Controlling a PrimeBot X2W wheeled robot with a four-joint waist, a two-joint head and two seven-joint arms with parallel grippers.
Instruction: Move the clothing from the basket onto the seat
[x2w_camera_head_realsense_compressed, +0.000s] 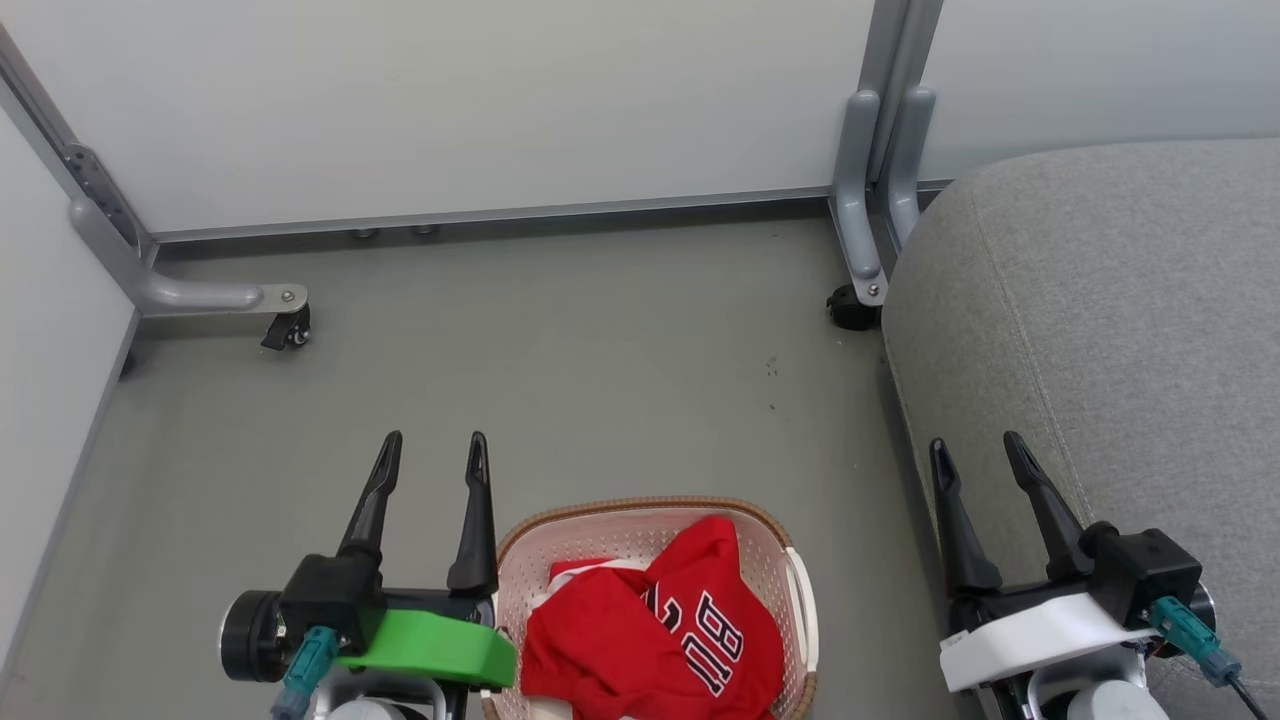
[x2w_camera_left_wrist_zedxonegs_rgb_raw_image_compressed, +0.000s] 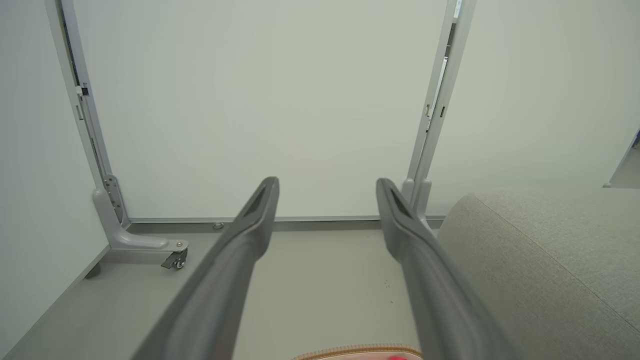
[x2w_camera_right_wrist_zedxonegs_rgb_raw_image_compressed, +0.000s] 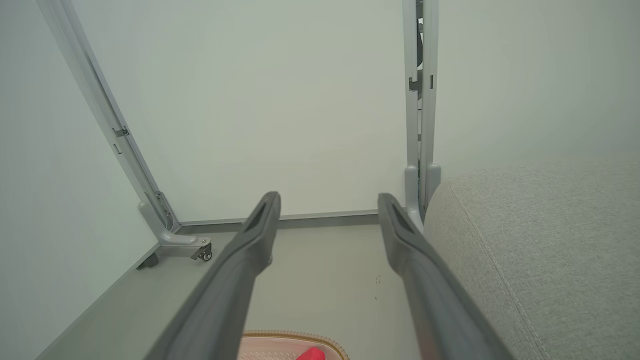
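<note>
You've got the grey seat (x2w_camera_head_realsense_compressed: 1100, 330) on your right. The basket (x2w_camera_head_realsense_compressed: 630, 506) sits on the floor (x2w_camera_head_realsense_compressed: 560, 360) betw. your 2 arms, near the seat's left edge. The clothing (x2w_camera_head_realsense_compressed: 640, 640) is piled inside it: lettered jersey on top, plain red piece w/ white trim under. Left gripper (x2w_camera_head_realsense_compressed: 435, 440) is just left of the basket, right gripper (x2w_camera_head_realsense_compressed: 975, 442) is over the seat's edge. Both jaws are spread wide, holding nothing.
</note>
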